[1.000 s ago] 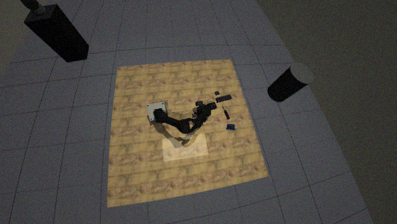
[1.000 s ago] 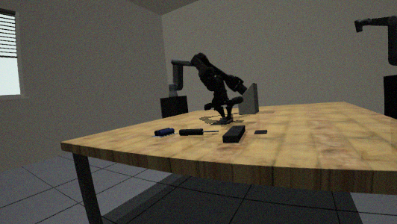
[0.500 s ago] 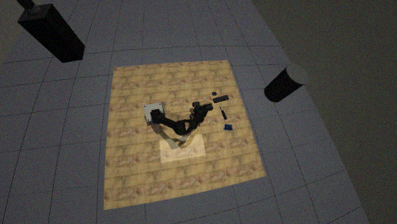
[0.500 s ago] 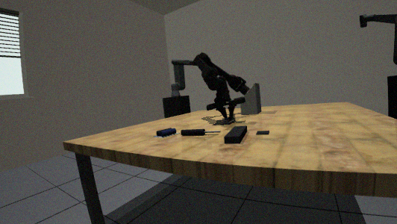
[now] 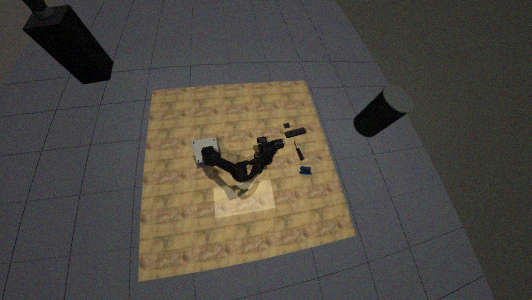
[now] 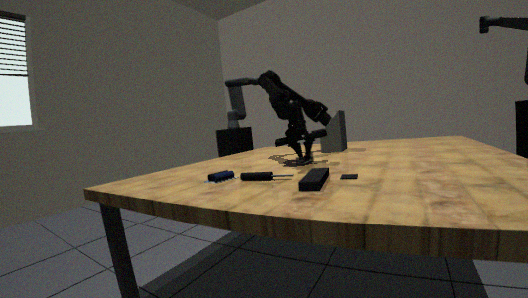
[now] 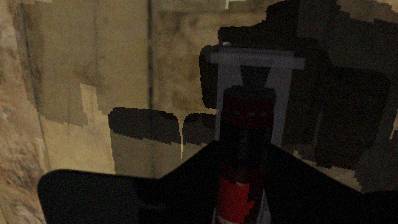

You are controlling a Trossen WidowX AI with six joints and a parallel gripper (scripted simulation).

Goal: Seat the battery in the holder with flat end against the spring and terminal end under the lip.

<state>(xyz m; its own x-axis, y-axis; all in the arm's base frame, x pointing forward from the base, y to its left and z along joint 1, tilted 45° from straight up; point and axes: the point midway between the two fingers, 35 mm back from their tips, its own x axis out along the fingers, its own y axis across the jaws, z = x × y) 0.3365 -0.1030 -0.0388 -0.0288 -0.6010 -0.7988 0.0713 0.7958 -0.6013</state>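
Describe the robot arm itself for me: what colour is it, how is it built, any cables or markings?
The arm is matte black all over, a chain of chunky rounded links on a pale grey square base. The gripper ends in two broad, flat black fingers. No cables, labels or markings show; the dim pictures hide finer detail.

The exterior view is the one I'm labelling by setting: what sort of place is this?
Probably a sparse indoor test or workshop room: a wooden table on a grey tiled floor, bare walls with a blinded window, and a tabletop robot arm working beside a screwdriver.
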